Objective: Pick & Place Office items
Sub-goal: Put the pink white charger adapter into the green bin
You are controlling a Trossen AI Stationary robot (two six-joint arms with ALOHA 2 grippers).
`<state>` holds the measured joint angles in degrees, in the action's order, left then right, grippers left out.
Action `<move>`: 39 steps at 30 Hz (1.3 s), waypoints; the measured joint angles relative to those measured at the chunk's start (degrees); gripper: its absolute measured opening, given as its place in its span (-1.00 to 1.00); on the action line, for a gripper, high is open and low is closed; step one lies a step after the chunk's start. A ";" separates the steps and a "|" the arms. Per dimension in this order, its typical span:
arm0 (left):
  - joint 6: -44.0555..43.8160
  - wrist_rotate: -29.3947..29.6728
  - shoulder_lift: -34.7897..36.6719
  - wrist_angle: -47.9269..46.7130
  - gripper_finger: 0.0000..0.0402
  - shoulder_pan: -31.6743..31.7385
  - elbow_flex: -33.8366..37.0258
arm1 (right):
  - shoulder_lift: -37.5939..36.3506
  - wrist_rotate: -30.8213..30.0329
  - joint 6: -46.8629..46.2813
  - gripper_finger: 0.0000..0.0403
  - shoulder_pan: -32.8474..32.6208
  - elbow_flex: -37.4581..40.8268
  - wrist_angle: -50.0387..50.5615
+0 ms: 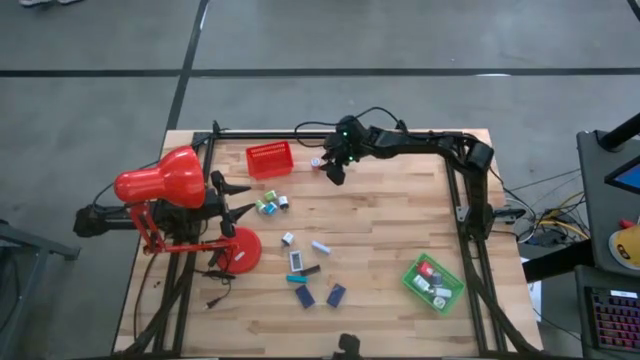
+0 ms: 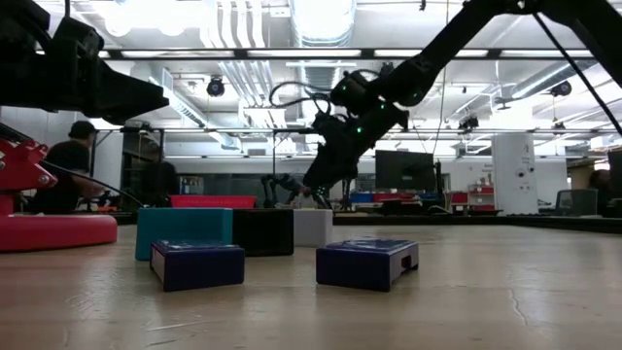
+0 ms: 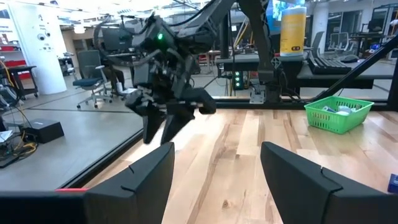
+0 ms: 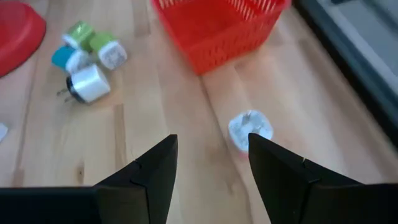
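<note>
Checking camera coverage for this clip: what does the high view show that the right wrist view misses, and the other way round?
Only the high view shows the red desk lamp's head, the green tray, the navy blocks near the front edge, and the waiting left gripper beside the lamp. Only the right wrist view shows the gap between the right gripper fingers, empty, just short of a small white piece. Both show the red tray, the green and white cluster and the wooden table.

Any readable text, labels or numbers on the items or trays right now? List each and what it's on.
None can be read.
Green tray: its items show markings too small to read.
Red tray: no text.
Navy blocks: no label visible.
White item by the right gripper: blurred, no lettering.
</note>
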<state>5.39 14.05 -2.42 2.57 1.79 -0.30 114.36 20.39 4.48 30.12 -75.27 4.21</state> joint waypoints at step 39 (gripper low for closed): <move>0.00 -0.01 -0.04 0.00 0.22 -0.01 0.00 | 6.73 0.36 -13.85 -0.06 3.97 -8.63 1.69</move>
<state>5.39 14.04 -2.46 2.57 1.78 -0.30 121.10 20.75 -9.36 34.09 -83.90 5.91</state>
